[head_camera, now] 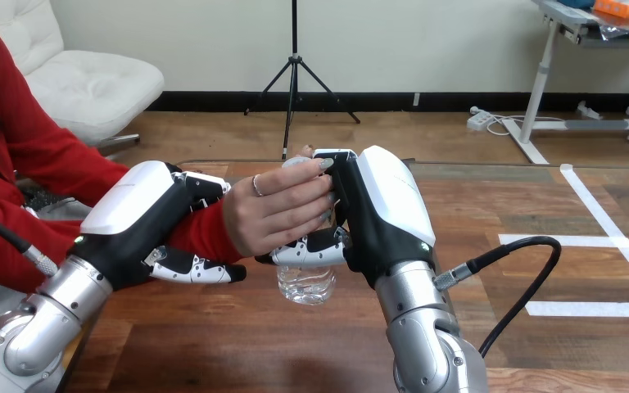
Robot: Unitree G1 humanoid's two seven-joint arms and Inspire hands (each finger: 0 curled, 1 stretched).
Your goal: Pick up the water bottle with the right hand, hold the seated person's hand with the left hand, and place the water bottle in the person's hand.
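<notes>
Wooden table (213,344), white tape marks (614,241)

Pressed together at the table's middle, the person's hand (274,209) and the right hand (385,205) cover most of the water bottle (305,285), whose clear base shows below them. The left hand (143,217) wraps the person's forearm (205,233), hiding much of it. Both forearms (414,315) run off the bottom edge.

No text, label, number or sign can be read; the bottle (305,285) shows only clear plastic, no legible print.
</notes>
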